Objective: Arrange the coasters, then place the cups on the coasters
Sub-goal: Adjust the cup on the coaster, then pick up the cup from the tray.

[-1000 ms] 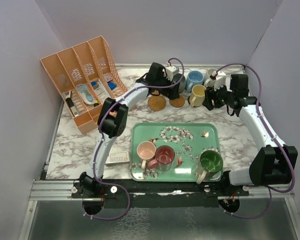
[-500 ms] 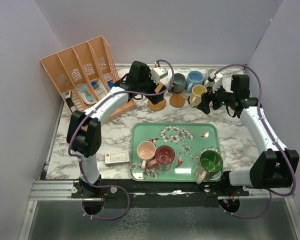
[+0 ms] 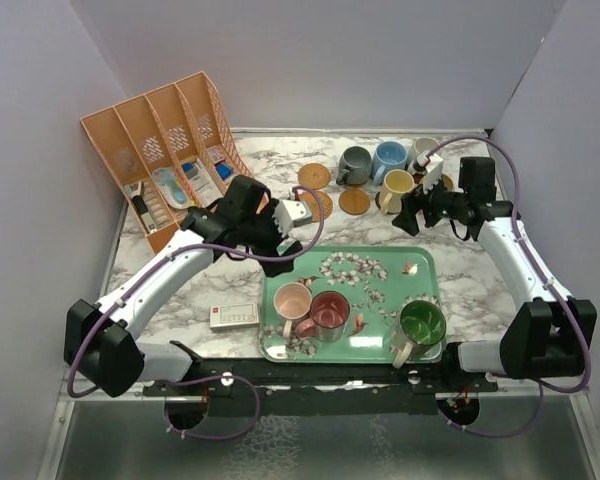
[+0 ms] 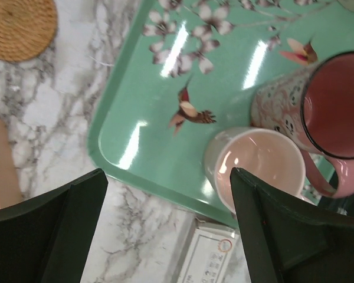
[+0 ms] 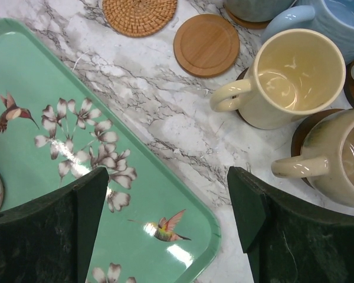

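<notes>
My left gripper (image 3: 283, 236) (image 4: 168, 200) hangs open and empty over the far left corner of the green floral tray (image 4: 159, 94). A pink cup (image 4: 258, 168) and a dark red cup (image 4: 333, 103) stand on that tray beside it, and a green cup (image 3: 421, 323) at its right end. A woven coaster (image 4: 15, 26) lies just behind the tray. My right gripper (image 3: 408, 212) (image 5: 168, 194) is open and empty near the tray's far right corner. Beside it a yellow cup (image 5: 292, 76) and a cream cup (image 5: 348, 156) stand on dark coasters. Blue (image 5: 336, 15) and grey (image 3: 355, 163) cups stand behind.
A bare wooden coaster (image 5: 206, 44) and another woven coaster (image 5: 140, 13) lie left of the yellow cup. A small white box (image 4: 212, 259) lies left of the tray. An orange file rack (image 3: 165, 155) stands at the back left.
My left arm has swung from the grey cup at the back down to the tray's far left corner. My right gripper's jaws have spread wider beside the yellow cup.
</notes>
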`<move>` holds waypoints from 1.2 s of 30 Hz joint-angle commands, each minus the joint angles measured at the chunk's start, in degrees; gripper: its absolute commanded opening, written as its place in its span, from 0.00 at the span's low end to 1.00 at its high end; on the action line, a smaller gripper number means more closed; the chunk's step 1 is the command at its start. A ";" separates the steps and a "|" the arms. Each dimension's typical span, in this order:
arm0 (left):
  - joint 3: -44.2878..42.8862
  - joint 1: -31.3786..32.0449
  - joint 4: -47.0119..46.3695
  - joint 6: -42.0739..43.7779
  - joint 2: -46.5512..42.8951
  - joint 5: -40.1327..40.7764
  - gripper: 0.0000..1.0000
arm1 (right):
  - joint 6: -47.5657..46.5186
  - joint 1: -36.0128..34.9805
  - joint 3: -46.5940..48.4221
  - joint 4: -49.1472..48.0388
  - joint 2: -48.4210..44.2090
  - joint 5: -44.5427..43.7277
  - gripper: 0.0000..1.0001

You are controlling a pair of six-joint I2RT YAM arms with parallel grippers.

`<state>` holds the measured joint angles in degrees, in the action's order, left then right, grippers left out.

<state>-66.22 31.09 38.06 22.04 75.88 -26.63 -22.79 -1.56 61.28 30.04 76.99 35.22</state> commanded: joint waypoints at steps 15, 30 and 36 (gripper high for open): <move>7.06 6.11 1.94 -0.50 2.12 3.92 0.82 | 3.44 0.07 -4.21 -7.04 -6.37 -12.28 0.83; 7.27 7.27 1.64 0.00 7.52 3.58 0.53 | 2.41 0.07 -4.94 -6.82 -5.17 -11.64 0.83; 5.99 7.25 1.67 -0.36 8.89 3.34 0.39 | 2.07 0.07 -4.91 -6.50 -4.50 -11.40 0.83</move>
<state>-59.48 38.02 40.34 21.39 83.59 -22.92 -19.81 -1.61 57.01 25.08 71.81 24.47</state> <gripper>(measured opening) 0.423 0.829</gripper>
